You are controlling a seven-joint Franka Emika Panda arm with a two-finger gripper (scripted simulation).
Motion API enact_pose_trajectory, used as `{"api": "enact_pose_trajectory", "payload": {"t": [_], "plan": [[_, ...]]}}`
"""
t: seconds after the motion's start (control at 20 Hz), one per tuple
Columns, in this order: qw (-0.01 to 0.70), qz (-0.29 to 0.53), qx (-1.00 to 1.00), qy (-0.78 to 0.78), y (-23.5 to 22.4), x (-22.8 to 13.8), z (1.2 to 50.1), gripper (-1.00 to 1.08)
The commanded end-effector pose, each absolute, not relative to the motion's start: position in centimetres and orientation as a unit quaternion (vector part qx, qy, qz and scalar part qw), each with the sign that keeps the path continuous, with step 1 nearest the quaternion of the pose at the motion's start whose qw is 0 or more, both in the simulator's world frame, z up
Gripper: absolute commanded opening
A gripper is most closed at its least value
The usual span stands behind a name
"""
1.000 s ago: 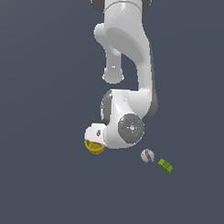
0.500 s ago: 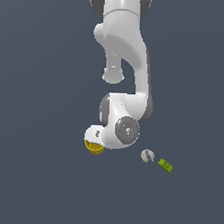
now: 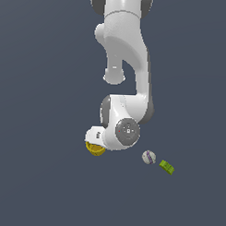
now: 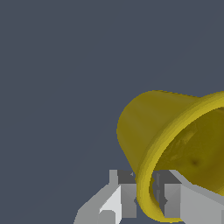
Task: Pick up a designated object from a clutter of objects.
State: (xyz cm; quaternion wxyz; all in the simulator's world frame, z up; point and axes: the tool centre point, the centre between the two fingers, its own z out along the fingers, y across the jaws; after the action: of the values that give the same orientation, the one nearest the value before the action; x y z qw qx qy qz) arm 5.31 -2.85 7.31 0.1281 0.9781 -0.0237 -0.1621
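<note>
The yellow cup (image 3: 95, 149) lies tipped on its side on the grey floor, partly hidden under my white hand (image 3: 93, 135) in the exterior view. In the wrist view the cup (image 4: 175, 135) fills the lower right of the frame, its hollow inside showing. My gripper (image 4: 146, 186) straddles the cup's rim, one finger (image 4: 127, 192) outside the wall and the other finger (image 4: 168, 194) inside, both pressed against it. The white ball with a purple mark (image 3: 149, 157) and the tiny green block (image 3: 167, 167) lie to the exterior view's right of the cup. The red printed box is out of view.
The white arm (image 3: 127, 83) hangs down over the middle of the scene and hides the floor behind it. The floor (image 3: 38, 177) is plain dark grey all round.
The wrist has shifted slightly towards the exterior view's left and down over the cup, then held still. The cup, ball and green block have not moved.
</note>
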Motion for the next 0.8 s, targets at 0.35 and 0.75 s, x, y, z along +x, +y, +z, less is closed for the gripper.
{"api": "enact_pose_trajectory", "payload": {"t": [0.35,0.75], "plan": [[0.128,-0.162,0.978,-0.024,-2.9,5.1,7.8,-1.00],[0.128,-0.162,0.978,-0.024,-2.9,3.6,11.1,-1.00]]}}
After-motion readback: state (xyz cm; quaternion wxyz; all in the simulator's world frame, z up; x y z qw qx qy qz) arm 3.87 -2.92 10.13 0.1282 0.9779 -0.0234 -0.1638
